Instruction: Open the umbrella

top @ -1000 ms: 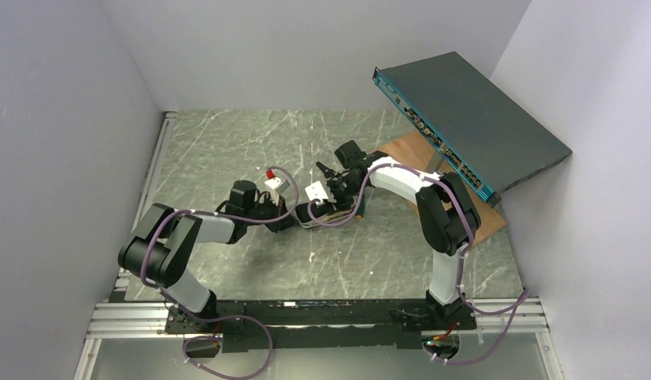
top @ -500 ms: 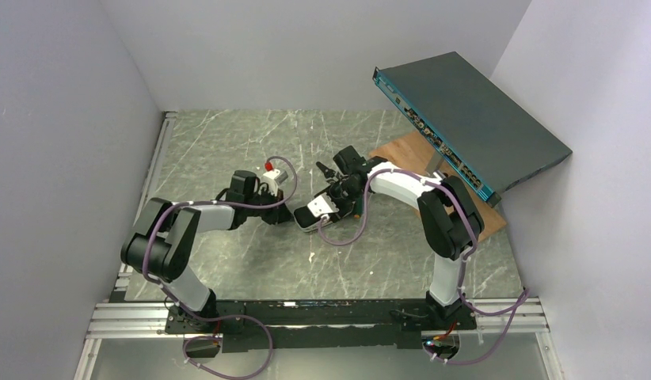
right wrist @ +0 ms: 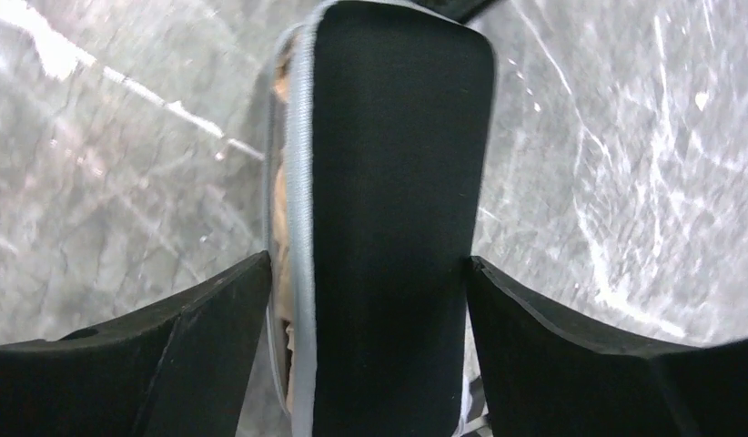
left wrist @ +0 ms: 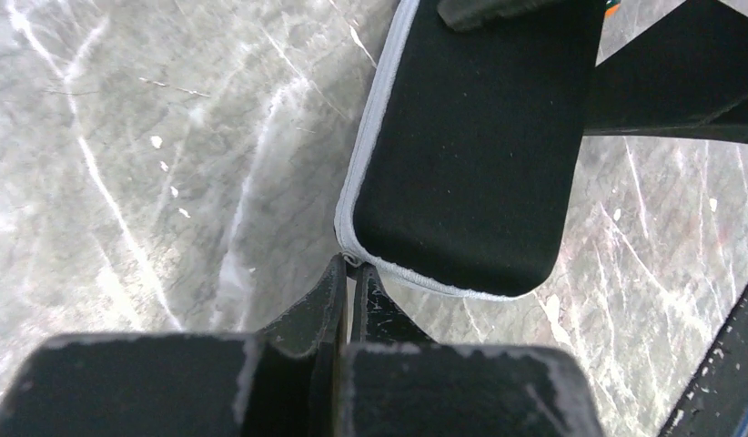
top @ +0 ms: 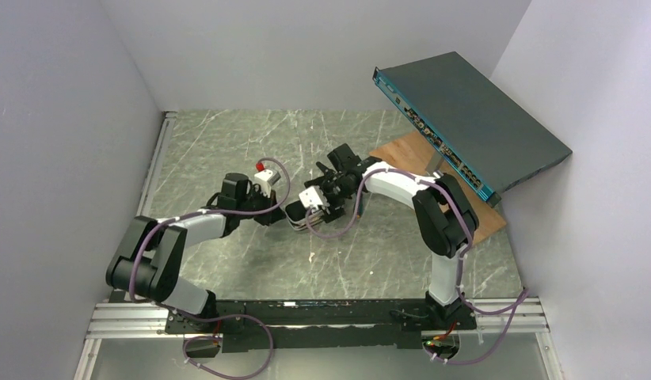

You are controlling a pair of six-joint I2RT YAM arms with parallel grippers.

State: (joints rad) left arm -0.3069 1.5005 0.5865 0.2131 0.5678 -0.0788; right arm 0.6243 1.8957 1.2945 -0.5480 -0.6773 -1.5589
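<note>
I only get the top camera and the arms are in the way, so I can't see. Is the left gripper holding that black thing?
Observer: Yes. The left wrist view shows the left gripper shut, pinching the pale zip edge at a corner of the black case.
Operator: What about the other one?
Observer: In the right wrist view the right gripper stands wide, straddling the case. Whether it presses the case, I cannot tell.
Operator: Is anything inside?
Observer: On the zip side the case gapes a little, and a tan strip shows in the gap.
</note>
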